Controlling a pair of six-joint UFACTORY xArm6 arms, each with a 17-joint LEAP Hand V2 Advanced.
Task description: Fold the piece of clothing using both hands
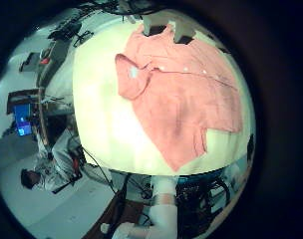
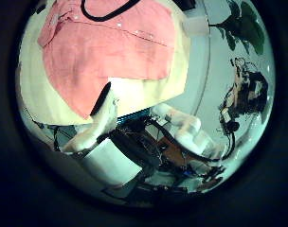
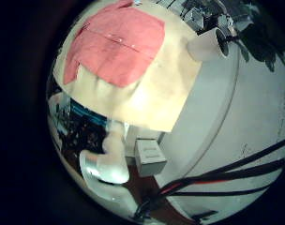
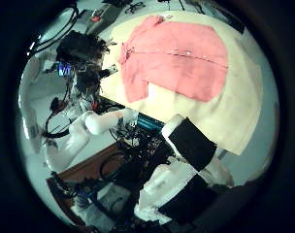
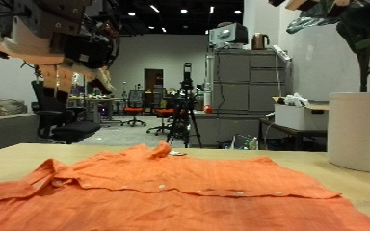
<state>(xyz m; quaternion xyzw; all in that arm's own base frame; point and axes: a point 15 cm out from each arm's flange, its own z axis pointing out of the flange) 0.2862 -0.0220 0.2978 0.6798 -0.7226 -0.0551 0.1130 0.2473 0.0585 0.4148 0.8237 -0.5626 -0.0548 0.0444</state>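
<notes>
An orange button-up shirt [image 5: 172, 188] lies spread flat on the tan-covered table [image 5: 6, 159], collar toward the left hand's side. My left hand [image 5: 57, 34] hangs high above that end, and my right hand [image 5: 320, 12] hangs high above the other end. Neither touches the cloth. Both hands have relaxed fingers and hold nothing. The palm views look down on the whole shirt [image 1: 176, 95] [image 2: 106, 52] [image 3: 114, 42] [image 4: 177, 58] from well above. A straight finger [image 2: 99, 113] reaches into the left thumb side view.
A white plant pot [image 5: 359, 130] with a tall plant stands at the table's end under the right hand, and shows again as a white pot [image 3: 216, 42]. Bare table cover [image 3: 166, 89] lies between it and the shirt. Office chairs, cabinets and a tripod stand behind.
</notes>
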